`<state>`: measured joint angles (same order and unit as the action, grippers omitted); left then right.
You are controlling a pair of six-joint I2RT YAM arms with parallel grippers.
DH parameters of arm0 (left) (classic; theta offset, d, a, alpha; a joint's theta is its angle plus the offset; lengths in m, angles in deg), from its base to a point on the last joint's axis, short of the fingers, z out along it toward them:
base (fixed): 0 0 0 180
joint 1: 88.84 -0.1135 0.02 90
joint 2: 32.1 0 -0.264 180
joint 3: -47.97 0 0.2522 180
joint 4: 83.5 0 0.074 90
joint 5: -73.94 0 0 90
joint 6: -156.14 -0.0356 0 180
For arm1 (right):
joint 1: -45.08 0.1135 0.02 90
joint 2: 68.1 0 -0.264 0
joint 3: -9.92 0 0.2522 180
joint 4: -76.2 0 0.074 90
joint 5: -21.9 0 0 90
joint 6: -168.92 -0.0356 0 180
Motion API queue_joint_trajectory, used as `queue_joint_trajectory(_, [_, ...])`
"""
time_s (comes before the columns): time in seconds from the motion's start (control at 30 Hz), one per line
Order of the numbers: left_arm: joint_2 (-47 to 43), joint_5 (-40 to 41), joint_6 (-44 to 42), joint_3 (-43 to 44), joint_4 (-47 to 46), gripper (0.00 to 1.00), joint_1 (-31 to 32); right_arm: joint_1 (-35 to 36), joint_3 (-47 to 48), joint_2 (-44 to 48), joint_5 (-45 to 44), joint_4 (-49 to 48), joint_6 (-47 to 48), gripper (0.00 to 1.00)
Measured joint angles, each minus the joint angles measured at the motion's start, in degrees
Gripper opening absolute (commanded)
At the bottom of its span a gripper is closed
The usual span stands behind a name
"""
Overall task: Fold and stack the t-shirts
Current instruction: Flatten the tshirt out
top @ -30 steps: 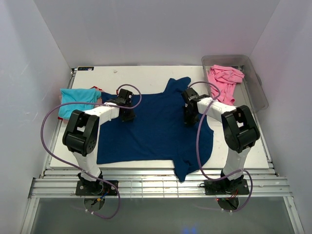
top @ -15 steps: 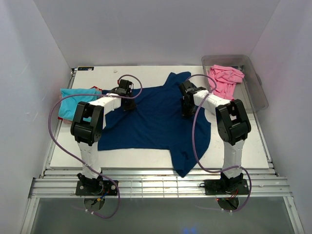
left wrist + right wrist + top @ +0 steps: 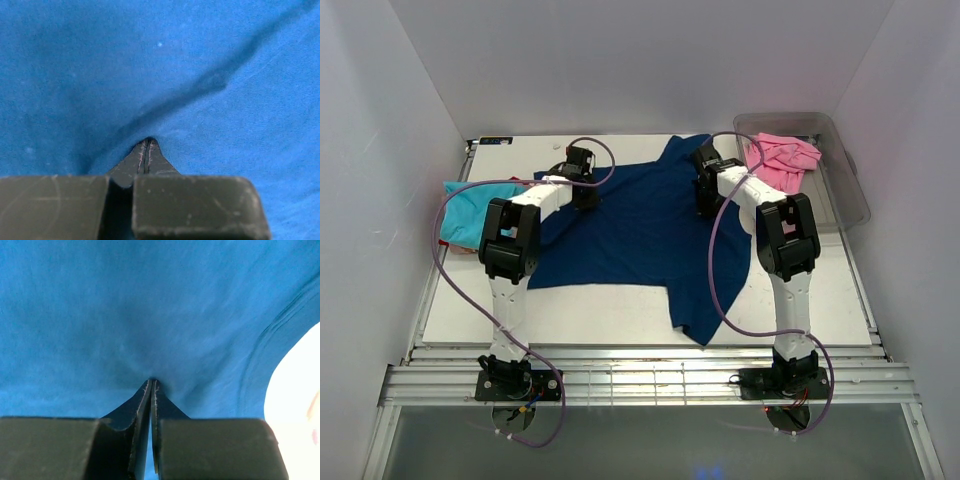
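A large navy blue t-shirt (image 3: 640, 240) lies spread on the white table (image 3: 620, 315), one sleeve hanging toward the near edge. My left gripper (image 3: 584, 196) is shut on a pinch of its cloth near the far left corner. In the left wrist view the closed tips (image 3: 145, 143) pucker the blue fabric (image 3: 200, 50). My right gripper (image 3: 705, 203) is shut on the cloth at the far right, and its tips (image 3: 152, 382) are buried in the fabric (image 3: 125, 300). A turquoise t-shirt (image 3: 468, 208) lies folded at the left edge. A pink t-shirt (image 3: 782, 160) lies crumpled in the tub.
A clear plastic tub (image 3: 844, 185) stands at the back right of the table. White walls close in the left, back and right sides. Purple cables loop off both arms. Bare table (image 3: 295, 390) shows beside the shirt's edge in the right wrist view.
Both arms have reached farther back with their grippers shut, dragging the navy t-shirt away from the near edge. Its hem now lies higher on the table.
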<state>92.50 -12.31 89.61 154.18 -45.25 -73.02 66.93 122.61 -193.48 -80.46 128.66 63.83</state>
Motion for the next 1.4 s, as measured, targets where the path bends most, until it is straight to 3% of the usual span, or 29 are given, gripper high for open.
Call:
queue_joint_trajectory(0.2, [5.16,-0.24,-2.16,9.25,2.89,0.0,-0.02,-1.9,6.32,-1.99,0.13,0.61,3.74,0.08])
queue_joint_trajectory(0.43, [3.61,-1.16,-2.71,12.81,4.83,0.0,0.0,-1.84,6.82,1.9,1.14,0.09,5.05,0.2])
queue_joint_trajectory(0.57, [-3.37,-1.66,-2.25,7.56,5.09,0.28,0.2,-1.53,0.57,11.41,2.21,0.74,3.91,0.2])
queue_joint_trajectory(0.73, [-17.22,-1.73,-0.92,-5.03,4.0,0.4,0.55,-0.33,-9.55,23.06,4.15,2.05,0.98,0.2])
queue_joint_trajectory(0.9, [-28.2,-2.29,0.55,-20.44,1.81,0.3,1.01,5.62,-24.61,32.68,3.96,3.5,-3.34,0.19])
queue_joint_trajectory(1.03, [-29.42,-2.91,1.55,-29.42,0.94,0.14,1.49,10.16,-32.76,37.03,4.96,4.33,-6.49,0.11])
queue_joint_trajectory(1.13, [-29.33,-3.32,2.54,-33.64,0.85,0.07,1.64,10.54,-37.16,38.45,5.31,3.56,-8.09,0.08])
queue_joint_trajectory(1.4, [-29.55,-5.62,5.6,-39.82,-2.75,0.04,2.14,12.7,-46.31,38.58,8.09,0.96,-11.3,0.08])
